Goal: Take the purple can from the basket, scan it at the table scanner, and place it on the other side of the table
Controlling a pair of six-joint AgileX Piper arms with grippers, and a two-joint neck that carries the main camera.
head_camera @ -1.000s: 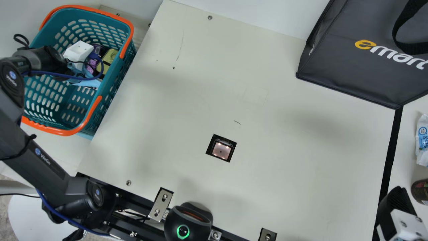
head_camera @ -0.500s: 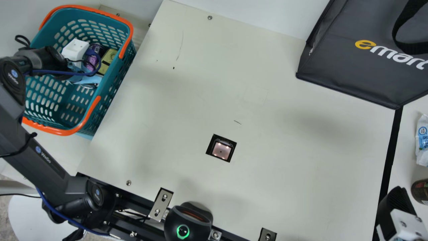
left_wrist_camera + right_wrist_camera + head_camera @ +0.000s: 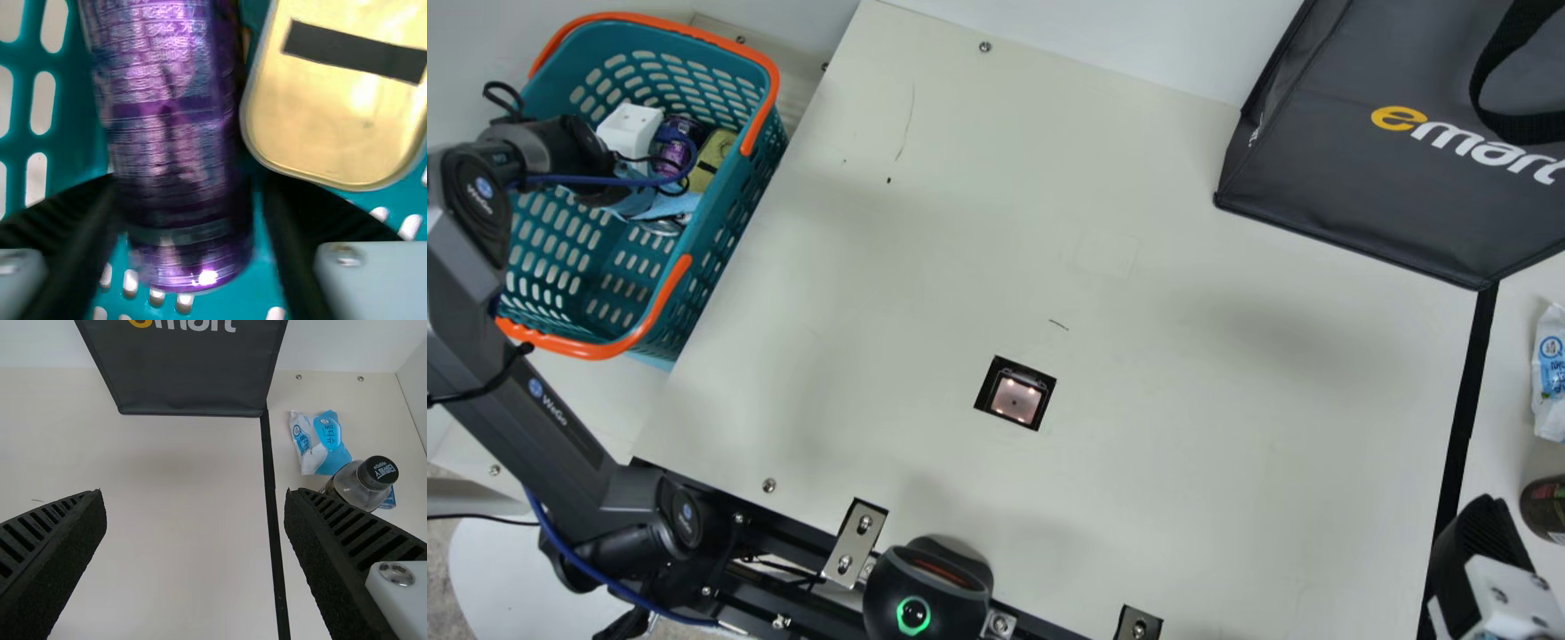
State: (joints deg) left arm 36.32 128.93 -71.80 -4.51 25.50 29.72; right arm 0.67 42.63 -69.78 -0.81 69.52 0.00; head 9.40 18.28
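My left gripper (image 3: 630, 133) is down inside the teal plastic basket (image 3: 627, 253) with orange rim and handles, its jaws parted around the purple can (image 3: 170, 133) with dense printing on its side. The can is between my ribbed black fingers, close to both, with a sliver of basket showing beside one; whether the other touches it I can't quite tell, as that edge is blurred. Just outside these jaws lies the rounded golden tin (image 3: 333, 113) with a black strip.

My right gripper (image 3: 1485, 551) is at the right edge of the cream table (image 3: 1183, 400), its jaws wide apart with nothing between them. Near one of its fingers is the clear bottle (image 3: 360, 483) with a black cap; the white-and-blue packet (image 3: 323, 443) lies just past that. The square black-framed scanner (image 3: 1015, 398) sits between my two grippers.
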